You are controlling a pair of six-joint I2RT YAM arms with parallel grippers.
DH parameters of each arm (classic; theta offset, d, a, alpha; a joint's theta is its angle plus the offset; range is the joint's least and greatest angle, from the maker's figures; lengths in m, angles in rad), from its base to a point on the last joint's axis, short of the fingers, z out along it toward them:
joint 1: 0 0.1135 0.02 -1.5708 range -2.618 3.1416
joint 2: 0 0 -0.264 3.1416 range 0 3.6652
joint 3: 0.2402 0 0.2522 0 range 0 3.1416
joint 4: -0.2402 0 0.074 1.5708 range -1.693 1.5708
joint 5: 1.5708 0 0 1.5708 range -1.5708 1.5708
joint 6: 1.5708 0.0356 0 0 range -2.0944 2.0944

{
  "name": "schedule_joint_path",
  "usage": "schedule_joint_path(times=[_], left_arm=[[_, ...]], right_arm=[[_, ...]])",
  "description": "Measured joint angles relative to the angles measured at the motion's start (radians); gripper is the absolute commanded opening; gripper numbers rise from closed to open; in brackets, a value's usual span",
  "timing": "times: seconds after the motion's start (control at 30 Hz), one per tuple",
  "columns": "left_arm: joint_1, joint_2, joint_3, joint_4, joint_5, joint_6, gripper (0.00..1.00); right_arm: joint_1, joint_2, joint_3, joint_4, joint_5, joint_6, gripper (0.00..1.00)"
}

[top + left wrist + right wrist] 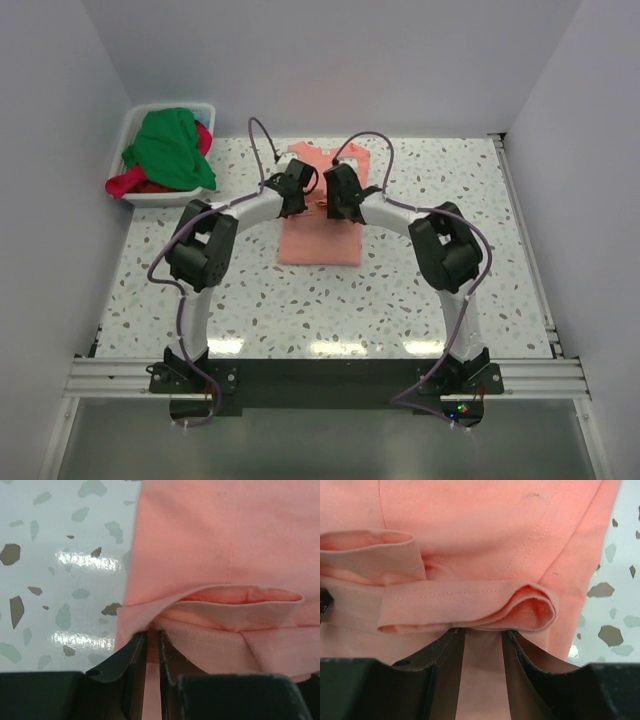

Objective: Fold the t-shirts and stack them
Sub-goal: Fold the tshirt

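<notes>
The salmon-pink t-shirt lies partly folded in the middle of the table. My left gripper and right gripper sit side by side over its middle. In the left wrist view the left gripper is shut on a folded edge of the shirt, jaws nearly together. In the right wrist view the right gripper is closing on a rolled hem fold of the shirt, jaws still apart and not yet gripping the cloth. The bright green t-shirt and the red-magenta t-shirt lie bunched in the tub.
A white plastic tub stands at the back left corner. The speckled table has white walls on three sides and a metal rail at the near edge.
</notes>
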Motion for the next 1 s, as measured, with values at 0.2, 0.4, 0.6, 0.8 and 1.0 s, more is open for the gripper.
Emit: schedule_joint_path(times=[0.2, 0.4, 0.6, 0.8, 1.0], left_arm=[[0.024, 0.006, 0.022, 0.038, -0.060, 0.004, 0.20], [0.030, -0.021, 0.022, 0.105, -0.101, 0.030, 0.20], [0.030, -0.081, 0.010, 0.170, -0.150, 0.047, 0.21], [0.030, -0.133, -0.017, 0.191, -0.171, 0.055, 0.24], [0.030, -0.148, -0.054, 0.153, -0.098, 0.055, 0.34]], right_arm=[[-0.006, 0.075, 0.133, -0.013, 0.026, -0.011, 0.37], [-0.021, 0.104, 0.212, -0.012, 0.045, -0.019, 0.37], [-0.039, 0.142, 0.280, -0.014, 0.058, -0.024, 0.37], [-0.050, 0.170, 0.328, -0.022, 0.095, -0.040, 0.40], [-0.066, 0.098, 0.230, -0.053, 0.096, -0.045, 0.55]])
